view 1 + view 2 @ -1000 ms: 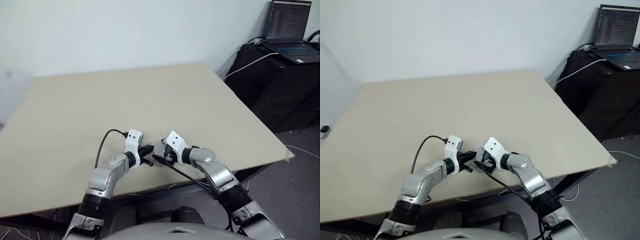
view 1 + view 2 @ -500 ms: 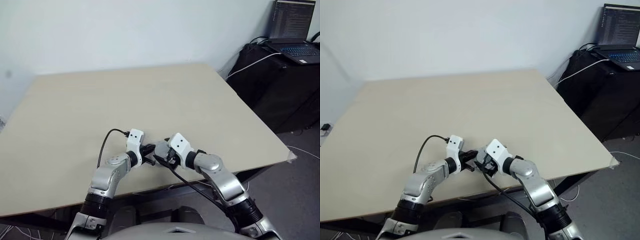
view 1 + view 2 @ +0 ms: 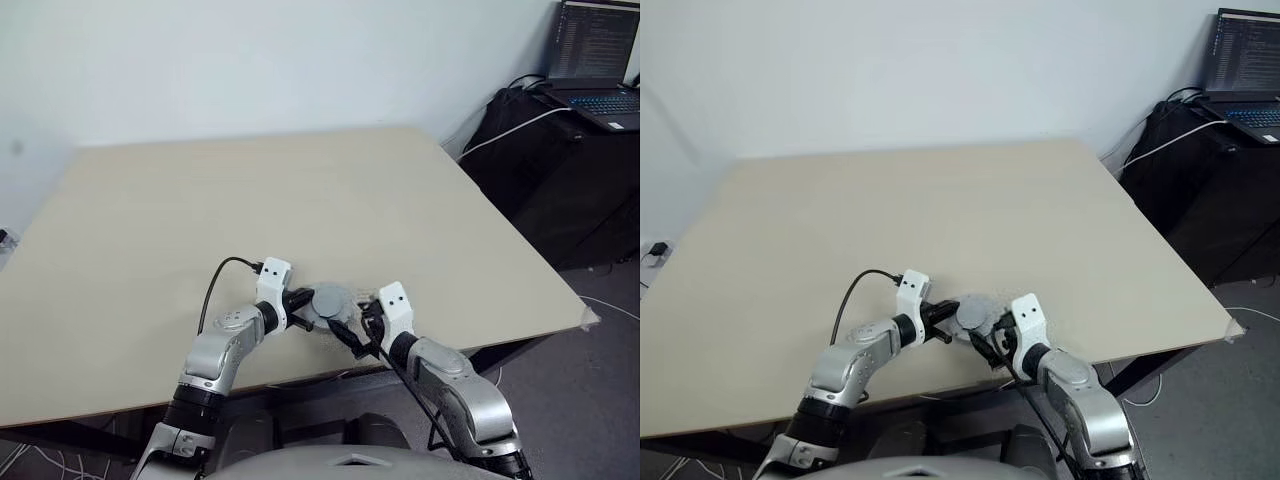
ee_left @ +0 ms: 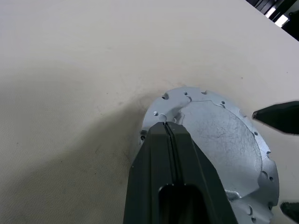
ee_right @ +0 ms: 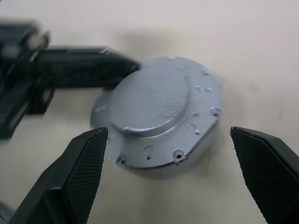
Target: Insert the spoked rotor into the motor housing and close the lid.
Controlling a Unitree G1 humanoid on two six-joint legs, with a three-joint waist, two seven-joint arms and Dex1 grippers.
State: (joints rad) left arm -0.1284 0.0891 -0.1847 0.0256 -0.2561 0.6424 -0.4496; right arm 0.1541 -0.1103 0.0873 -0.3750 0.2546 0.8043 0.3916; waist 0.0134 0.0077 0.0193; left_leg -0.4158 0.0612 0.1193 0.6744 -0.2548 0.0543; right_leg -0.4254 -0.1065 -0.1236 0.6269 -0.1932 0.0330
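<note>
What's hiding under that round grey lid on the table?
Nothing under the lid can be seen. Its plain grey face with the raised middle faces up, covering whatever is below. The shut left gripper rests on its edge, and the open right gripper sits apart from it.

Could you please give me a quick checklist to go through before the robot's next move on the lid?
1. Lid plain grey face up, on the table: ok.
2. Lid fully seated all round: cannot tell.
3. Rotor and copper windings under the lid: cannot tell.
4. Left claw shut, tips on the lid's rim: ok.
5. Right claw open, fingers clear of the lid on both sides: ok.
</note>
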